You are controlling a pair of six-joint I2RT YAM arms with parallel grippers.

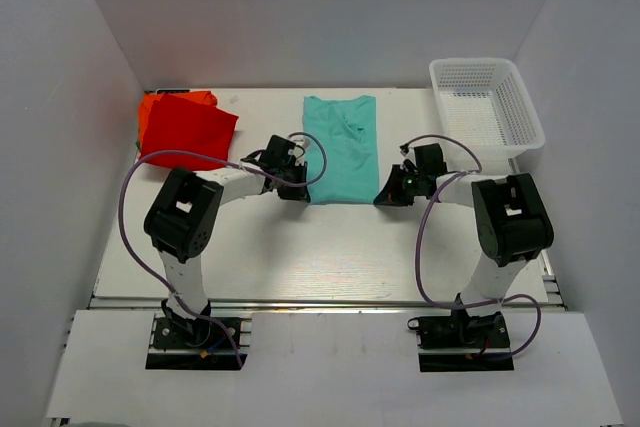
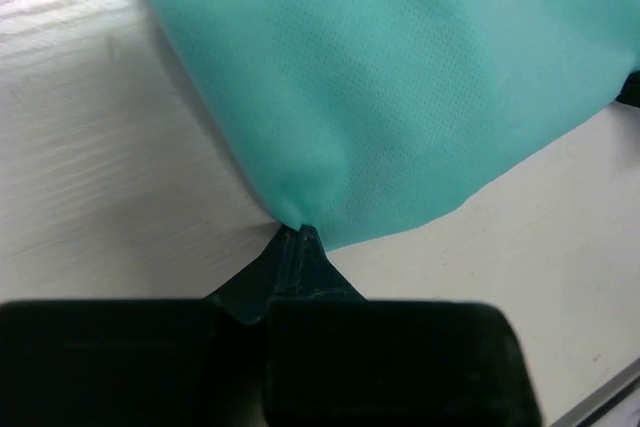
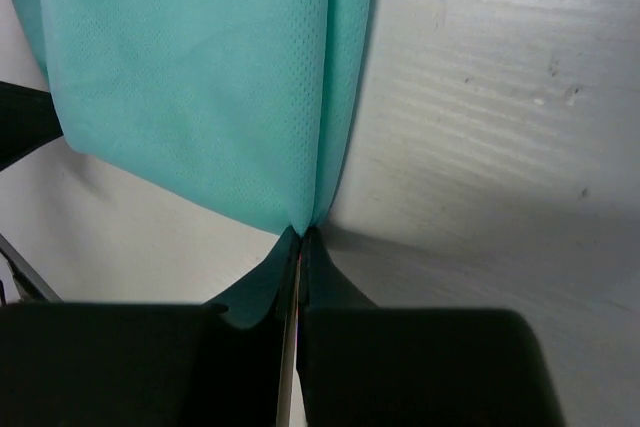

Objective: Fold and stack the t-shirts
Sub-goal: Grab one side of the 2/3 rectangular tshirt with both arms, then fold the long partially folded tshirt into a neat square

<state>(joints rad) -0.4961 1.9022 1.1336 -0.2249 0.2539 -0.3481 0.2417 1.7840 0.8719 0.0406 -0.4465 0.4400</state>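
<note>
Over at ten o'clock on your worktop (image 1: 300,257), the red t-shirt (image 1: 188,132) lies folded, with an orange edge (image 1: 158,104) peeking out along its far left side. Moving in, your left tool (image 2: 297,239) is clamped tight on the teal t-shirt (image 1: 340,147), right at its seven o'clock corner, cloth bunched at the tips. That teal shirt lies flat as a long strip in the middle of the worktop, collar pointing to twelve o'clock. Your right tool (image 3: 300,237) is pinched on the five o'clock corner, a fold line running straight away from the tips. At two o'clock, the white mesh basket (image 1: 530,107) sits apart from the shirt.
</note>
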